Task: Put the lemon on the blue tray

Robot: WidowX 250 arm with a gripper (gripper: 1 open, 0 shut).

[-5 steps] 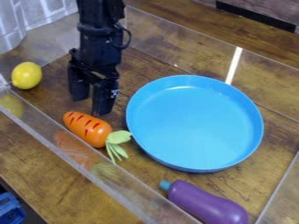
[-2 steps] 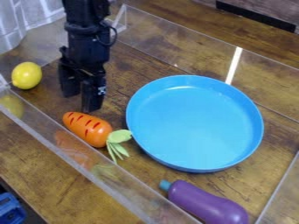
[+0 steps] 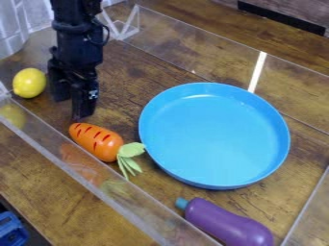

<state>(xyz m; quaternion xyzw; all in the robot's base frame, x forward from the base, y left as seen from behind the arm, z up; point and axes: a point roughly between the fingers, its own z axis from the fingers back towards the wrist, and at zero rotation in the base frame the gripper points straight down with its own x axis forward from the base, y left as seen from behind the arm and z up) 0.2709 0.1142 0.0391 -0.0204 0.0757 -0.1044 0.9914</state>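
The lemon (image 3: 30, 83), a small bright-yellow oval, lies on the wooden table at the far left. My black gripper (image 3: 75, 101) points straight down just to its right, open, with nothing between its fingers and a small gap to the lemon. The blue tray (image 3: 174, 101), a large round plate with a raised rim, sits empty at the centre right, well apart from both.
An orange carrot with green leaves (image 3: 99, 141) lies just below the gripper. A purple eggplant (image 3: 229, 225) rests at the lower right. A clear plastic wall (image 3: 58, 159) rims the table along the front and left.
The gripper has slid left across the table, from beside the tray's left rim to close beside the lemon, staying open. Nothing else moved.
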